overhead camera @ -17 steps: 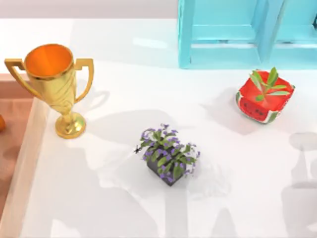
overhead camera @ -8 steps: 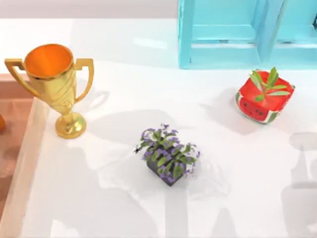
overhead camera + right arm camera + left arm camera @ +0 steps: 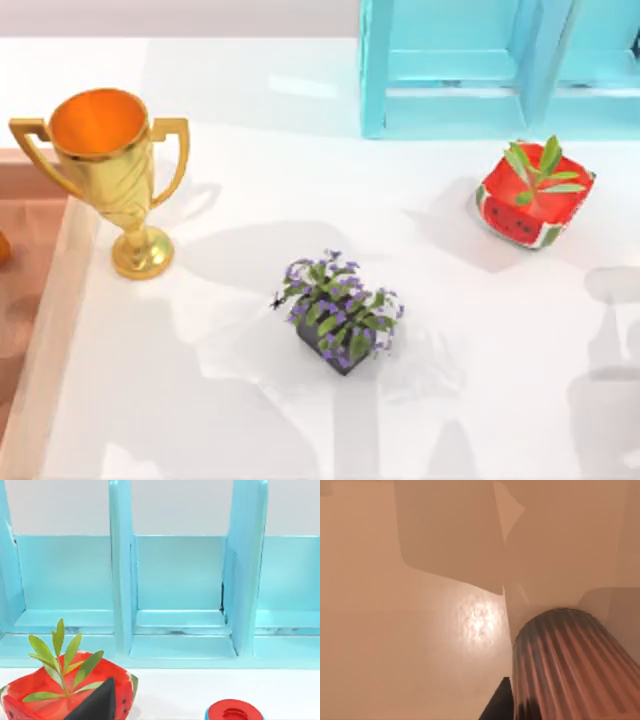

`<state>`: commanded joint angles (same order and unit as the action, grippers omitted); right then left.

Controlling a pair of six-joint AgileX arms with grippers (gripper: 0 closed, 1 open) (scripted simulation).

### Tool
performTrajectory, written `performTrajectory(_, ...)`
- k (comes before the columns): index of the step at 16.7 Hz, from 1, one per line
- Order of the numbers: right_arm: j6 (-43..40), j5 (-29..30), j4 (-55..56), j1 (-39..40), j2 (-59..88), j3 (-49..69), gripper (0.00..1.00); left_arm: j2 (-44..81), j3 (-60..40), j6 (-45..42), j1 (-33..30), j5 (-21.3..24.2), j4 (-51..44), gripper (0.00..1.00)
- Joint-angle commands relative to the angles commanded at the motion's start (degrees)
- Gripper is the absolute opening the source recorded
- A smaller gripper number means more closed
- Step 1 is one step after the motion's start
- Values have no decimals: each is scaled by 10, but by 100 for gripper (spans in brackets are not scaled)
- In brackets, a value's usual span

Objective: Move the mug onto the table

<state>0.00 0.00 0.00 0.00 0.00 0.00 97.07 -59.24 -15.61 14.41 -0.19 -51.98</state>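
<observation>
Dusty-pink ribbed mug (image 3: 570, 665) sits hard against the left gripper over the reddish-brown wooden surface (image 3: 395, 630); finger state cannot be judged, so an insecure hold risks dropping it short of the table (image 3: 300, 150).

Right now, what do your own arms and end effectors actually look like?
Only the tips are in sight. My left end effector's fingertip is a plain matte black wedge. My right end effector's fingertip is the same black, tapering to a point, with smooth, unmarked faces.
</observation>
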Motion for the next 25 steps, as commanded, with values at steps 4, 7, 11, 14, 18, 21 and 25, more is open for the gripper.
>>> performTrajectory(4, 0, 0, 0, 0, 0, 0, 100, -8, -46, 45, 1, -4, -4, 0)
performTrajectory(7, 0, 0, 0, 0, 0, 0, 100, -22, -93, 102, -30, -7, -47, 0)
performTrajectory(11, 0, 0, 0, 0, 0, 0, 100, -44, -141, 171, -131, -4, -157, 0)
performTrajectory(14, 0, 0, 0, 0, 0, 0, 100, -66, -155, 199, -192, -1, -216, 0)
performTrajectory(18, 0, 0, 0, 0, 0, 0, 100, -70, -158, 204, -205, 0, -230, 0)
performTrajectory(21, 0, 0, 0, 0, 0, 0, 100, -65, -158, 211, -211, 0, -229, 0)
performTrajectory(25, 0, 0, 0, 0, 0, 0, 100, -51, -173, 299, -299, -1, -237, 0)
